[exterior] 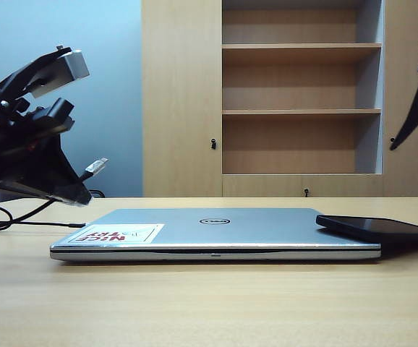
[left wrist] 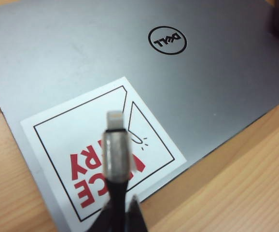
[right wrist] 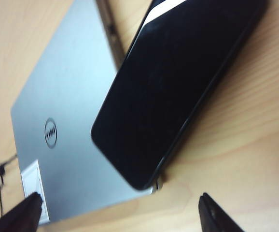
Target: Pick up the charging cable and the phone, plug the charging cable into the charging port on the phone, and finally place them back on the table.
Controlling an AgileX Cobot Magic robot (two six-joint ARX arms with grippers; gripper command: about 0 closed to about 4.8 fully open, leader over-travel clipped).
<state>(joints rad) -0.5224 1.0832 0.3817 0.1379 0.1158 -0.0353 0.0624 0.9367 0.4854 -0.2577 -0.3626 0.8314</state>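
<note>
My left gripper (exterior: 79, 184) hangs above the table (exterior: 209, 303) at the left, shut on the black charging cable (left wrist: 116, 193). The cable's silver-white plug (left wrist: 115, 140) sticks out past the fingertips over the laptop's sticker; the plug (exterior: 95, 168) points right. The rest of the cord (exterior: 6, 220) trails down to the table. The black phone (exterior: 379, 228) lies at the right, one end propped on the laptop's edge. In the right wrist view the phone (right wrist: 178, 82) lies below my right gripper (right wrist: 120, 215), which is open and empty. One right finger (exterior: 414, 108) shows high at the right edge. The charging port is not visible.
A closed silver laptop (exterior: 216, 235) with a red-and-white sticker (exterior: 115, 233) fills the middle of the table. A tall wooden shelf cabinet (exterior: 299, 94) stands behind it. Bare wood runs along the front of the table.
</note>
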